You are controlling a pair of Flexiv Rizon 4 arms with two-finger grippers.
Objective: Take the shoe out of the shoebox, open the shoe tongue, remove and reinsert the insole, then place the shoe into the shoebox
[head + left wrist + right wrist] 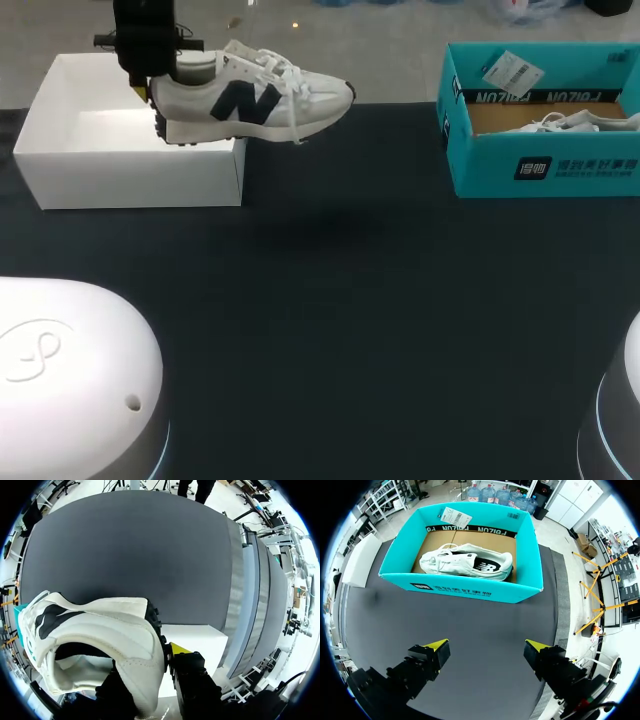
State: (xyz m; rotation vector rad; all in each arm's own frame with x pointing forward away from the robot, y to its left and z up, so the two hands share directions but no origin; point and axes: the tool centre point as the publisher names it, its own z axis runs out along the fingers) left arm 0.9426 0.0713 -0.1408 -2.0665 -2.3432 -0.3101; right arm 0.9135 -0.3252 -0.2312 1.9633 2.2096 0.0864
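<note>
Head view, upper left: white box [120,170] on the dark table [330,300], open side up. Left claw [152,82] comes down over its right end. It pinches the shoe [250,100] by the heel. Shoe is white with a dark N on the side and hangs clear above the box's right wall. Heel sits over the box, toe points right past the wall, laces hang loose.

Lower left corner: white arm base [70,370]. Table's middle is bare dark cloth.

Upper right: teal box [540,165], well apart from the white one, with a paper tag [510,72] at its back wall. Lower right corner: edge of the other arm base [620,420].

Left wrist view adds the grip. One yellow-tipped finger [179,647] presses the outside of the heel, the other goes down inside the collar. White box lies under the shoe.

Right wrist view alone shows the right claw [486,647], fingers spread wide over bare table and holding nothing. Teal box stands ahead of it. A second shoe [467,562], only partly seen from the head view, stands upright on the cardboard floor inside.
</note>
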